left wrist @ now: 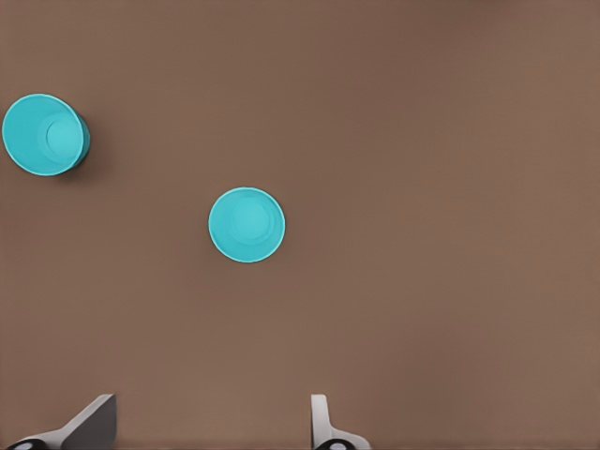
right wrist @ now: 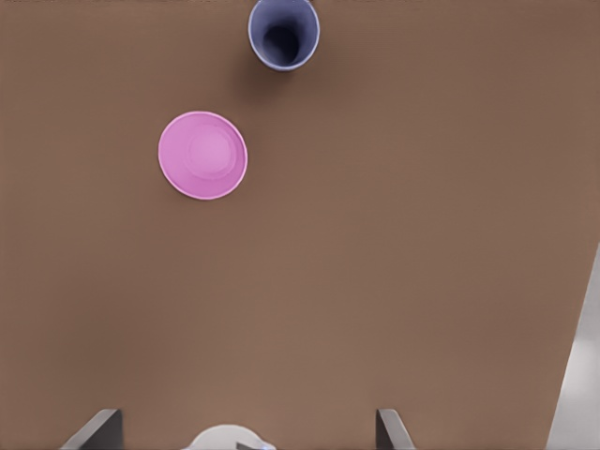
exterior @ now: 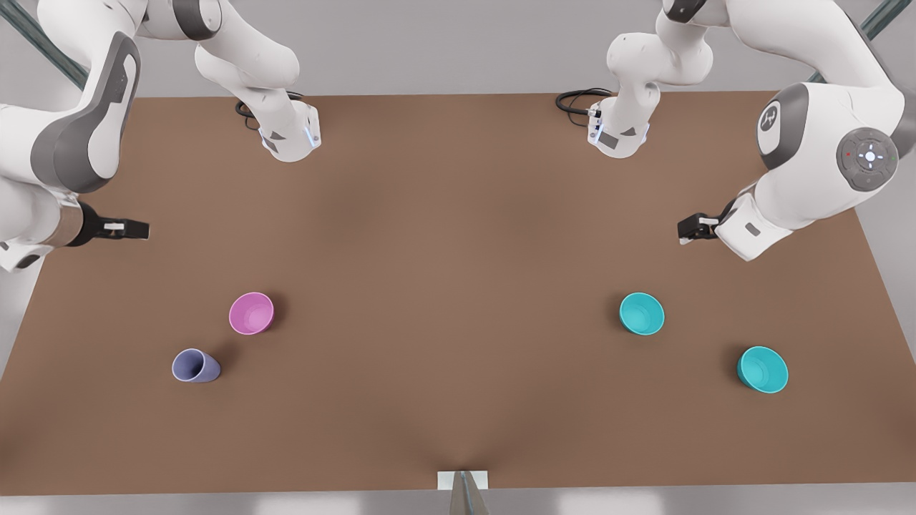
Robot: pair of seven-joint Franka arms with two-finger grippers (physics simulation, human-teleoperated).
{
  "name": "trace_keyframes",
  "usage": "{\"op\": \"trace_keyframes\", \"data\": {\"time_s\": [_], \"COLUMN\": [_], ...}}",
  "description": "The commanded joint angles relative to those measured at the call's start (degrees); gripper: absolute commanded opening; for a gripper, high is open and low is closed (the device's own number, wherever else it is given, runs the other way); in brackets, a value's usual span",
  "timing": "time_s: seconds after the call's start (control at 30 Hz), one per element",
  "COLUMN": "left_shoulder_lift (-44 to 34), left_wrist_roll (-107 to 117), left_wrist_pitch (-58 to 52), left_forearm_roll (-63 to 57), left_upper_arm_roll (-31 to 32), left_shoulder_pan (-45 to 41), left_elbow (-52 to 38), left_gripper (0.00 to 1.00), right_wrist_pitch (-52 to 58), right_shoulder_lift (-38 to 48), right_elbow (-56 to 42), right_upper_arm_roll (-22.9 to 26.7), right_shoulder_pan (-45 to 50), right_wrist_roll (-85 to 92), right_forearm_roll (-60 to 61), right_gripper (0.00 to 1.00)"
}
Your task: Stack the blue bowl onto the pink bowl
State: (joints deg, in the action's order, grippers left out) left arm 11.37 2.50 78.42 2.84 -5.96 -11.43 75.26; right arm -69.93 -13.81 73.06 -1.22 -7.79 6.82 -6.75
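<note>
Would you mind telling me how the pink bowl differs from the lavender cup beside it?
The pink bowl is magenta, while the lavender cup is bluish purple. The pink bowl is wide and shallow; the lavender cup is narrower, deeper and tapered. The pink bowl stands farther from the table's near edge than the lavender cup. Both stand upright, empty and untouched.

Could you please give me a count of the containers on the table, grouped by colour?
Teal bowls: 2, the blue bowl and another teal bowl
Pink: 1, the pink bowl
Lavender-blue: 1, a cup
Total: 4
</note>
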Motion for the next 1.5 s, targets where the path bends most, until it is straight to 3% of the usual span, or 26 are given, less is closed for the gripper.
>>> {"op": "trace_keyframes", "data": {"time_s": [0.0,0.07,0.23,0.47,0.6,0.73,1.07,1.47], "left_shoulder_lift": [-0.2,-0.2,-0.4,-0.5,-0.4,-0.5,-0.5,-0.4], "left_wrist_roll": [0.0,0.0,0.0,0.0,0.0,0.0,0.0,0.0], "left_wrist_pitch": [-0.3,-0.3,-0.4,-1.0,-1.0,-1.1,-1.1,-1.5], "left_forearm_roll": [0.1,0.1,0.1,0.1,0.2,0.1,0.1,0.3], "left_upper_arm_roll": [0.0,0.0,0.0,0.0,0.0,0.0,0.1,0.1], "left_shoulder_pan": [0.0,0.0,0.0,0.0,0.0,0.0,0.0,-0.1], "left_elbow": [0.0,0.0,0.0,0.0,0.0,0.0,0.0,-0.1], "left_gripper": [1.00,1.00,1.00,1.00,1.00,1.00,1.00,1.00], "right_wrist_pitch": [-1.3,-1.2,-8.9,-33.9,-45.0,-56.8,-57.1,-59.2], "right_shoulder_lift": [-0.1,-0.7,-16.3,-15.5,-18.6,-13.7,-12.6,-17.4], "right_elbow": [0.0,0.0,0.9,19.7,21.4,32.4,38.3,37.9], "right_upper_arm_roll": [0.1,0.2,0.2,0.0,0.1,0.0,-0.2,-1.3], "right_shoulder_pan": [0.0,-0.1,-2.1,-4.7,-4.9,-5.7,-4.9,-4.2], "right_wrist_roll": [1.8,2.0,0.4,-1.5,1.3,1.1,0.4,0.1], "right_forearm_roll": [0.3,0.2,1.0,8.2,9.2,12.3,13.3,15.9], "right_gripper": [1.00,1.00,1.00,1.00,1.00,1.00,1.00,1.00]}}
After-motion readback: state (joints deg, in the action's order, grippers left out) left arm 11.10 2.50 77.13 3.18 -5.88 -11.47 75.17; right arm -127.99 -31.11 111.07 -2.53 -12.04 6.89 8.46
